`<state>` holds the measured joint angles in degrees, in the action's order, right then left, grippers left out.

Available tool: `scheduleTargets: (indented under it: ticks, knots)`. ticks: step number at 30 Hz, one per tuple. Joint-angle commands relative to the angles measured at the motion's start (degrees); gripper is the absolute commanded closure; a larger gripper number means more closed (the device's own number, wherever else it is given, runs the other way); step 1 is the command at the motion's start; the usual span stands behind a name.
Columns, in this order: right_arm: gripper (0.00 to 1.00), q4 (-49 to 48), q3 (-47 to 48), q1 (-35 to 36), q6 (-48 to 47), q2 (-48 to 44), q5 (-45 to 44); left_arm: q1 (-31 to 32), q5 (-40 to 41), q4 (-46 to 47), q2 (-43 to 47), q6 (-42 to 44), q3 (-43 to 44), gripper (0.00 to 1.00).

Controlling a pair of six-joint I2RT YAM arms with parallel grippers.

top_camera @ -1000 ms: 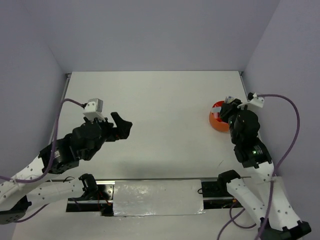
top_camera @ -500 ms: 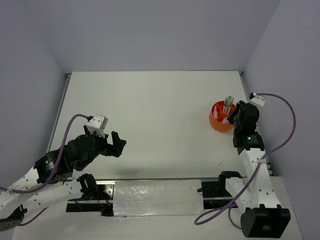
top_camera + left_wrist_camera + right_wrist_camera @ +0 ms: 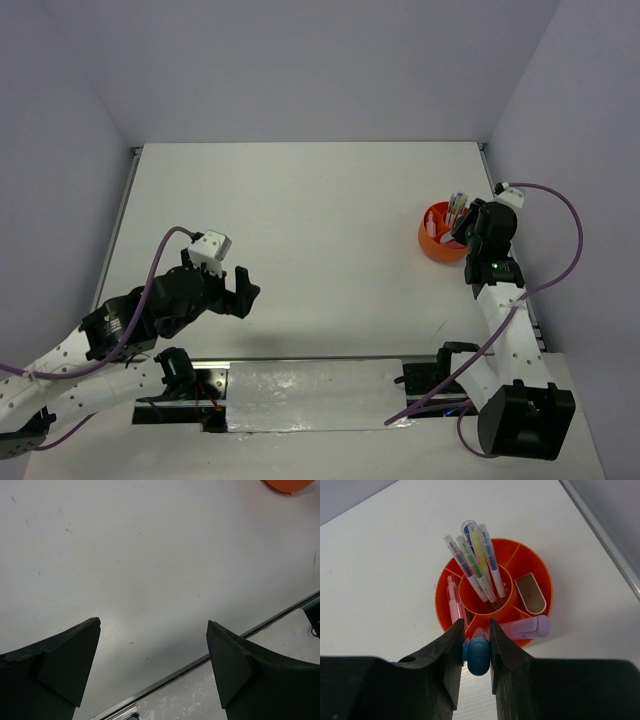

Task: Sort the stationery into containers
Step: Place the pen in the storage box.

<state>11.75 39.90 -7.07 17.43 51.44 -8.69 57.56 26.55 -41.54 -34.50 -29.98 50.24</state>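
White tabletop fills the workspace, boxed in by pale lilac walls. Nearest the arm bases, a scuffed metal plate lies along the table's front edge, well left of the orange cup and closer to the camera.

The left gripper hangs over bare table far to the left of the cup and nearer than it. Its jaws are spread wide with nothing between them. In the left wrist view the fingers frame white surface and, lower down, the table's front rail and part of the metal plate, and a sliver of the cup shows at the top right.

The right gripper sits right at the cup's near side, pinched onto a blue marker. The marker's far end reaches the cup's near rim. Whether it has entered a compartment cannot be told.

Inside the cup, a lilac marker lies in the near-right section, poking over the rim. A pink pen stands in the left section. A tan eraser-like block fills the right section. Four thin pens with blue, green and yellow barrels lean together in the round centre well, their tips pointing away past the cup's far rim.
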Motion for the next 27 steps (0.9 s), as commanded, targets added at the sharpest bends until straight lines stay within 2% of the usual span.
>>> scheduleTargets:
  ticks: [1,3,8,9,11,12,18,23,26,27]
  knots:
    - [0.91,-3.8,0.1,-0.5,-0.6,0.4,1.0,-0.1,-0.6,2.5,0.5,1.2,0.3,0.01]
    - [0.81,-3.4,0.2,-0.5,-0.6,0.6,1.4,-0.2,-0.4,2.5,0.8,1.1,0.3,0.01]
    - [0.35,-1.6,0.9,-0.5,-0.4,-0.6,0.7,-0.2,-1.3,3.0,1.1,1.6,0.2,0.01]
    - [0.31,-1.0,1.5,-0.5,-0.5,-0.6,0.8,-0.2,-1.8,3.1,1.1,1.8,0.0,0.01]
    - [0.15,-0.2,2.3,-0.5,-0.5,0.2,0.9,-0.2,-1.8,3.0,0.8,1.8,0.1,0.01]
    - [0.01,0.4,2.5,-0.5,-0.4,0.5,1.0,-0.2,-1.5,3.0,0.8,1.6,0.2,0.01]
    - [0.00,4.3,7.0,-0.4,-0.6,-2.6,3.3,-0.3,2.1,1.6,0.4,-0.2,1.1,0.01]
    - [0.00,13.0,14.3,0.9,-2.7,-9.0,9.9,-3.8,15.7,-5.1,-0.2,-7.6,4.2,0.01]
    - [0.00,17.4,16.6,9.6,-3.9,-14.1,9.2,-7.8,21.3,-8.5,-0.3,-11.2,6.4,0.01]
    - [0.00,19.0,17.2,10.6,-4.2,-14.8,10.2,-8.9,22.6,-9.5,-0.3,-12.0,7.1,0.01]
